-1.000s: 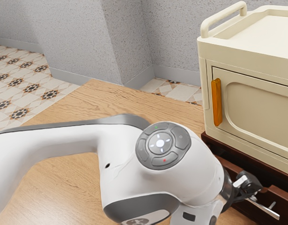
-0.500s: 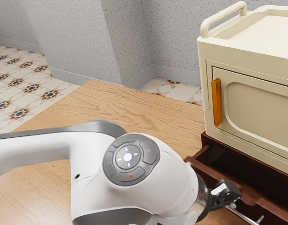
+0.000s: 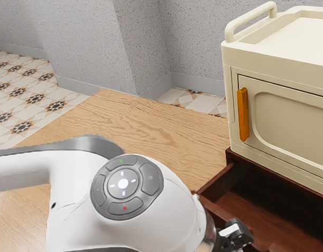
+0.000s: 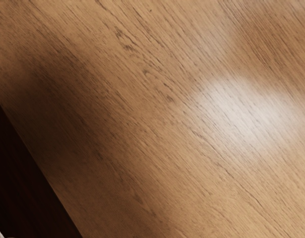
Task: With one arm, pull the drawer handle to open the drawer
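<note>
My black gripper [image 3: 236, 236] is at the exterior view's bottom edge, against the front of the dark brown drawer [image 3: 271, 212]. The drawer stands well out from its dark base under the cream cabinet, and its hollow inside is visible. Its handle is hidden or out of frame in the exterior view, so my grip on it cannot be made out. In the wrist view, the dark drawer wood [image 4: 23, 188] runs along one side, with a small pale piece at the corner that I cannot identify.
The cream cabinet [image 3: 277, 60] has a closed door with an orange handle [image 3: 243, 114]. Wooden tabletop [image 3: 150, 126] extends beside the drawer and under the arm. Grey walls and a patterned tile floor lie beyond the table.
My hand and arm have moved toward the exterior view's lower left. The drawer has slid out the same way, from slightly open to much wider, exposing more of its inside.
</note>
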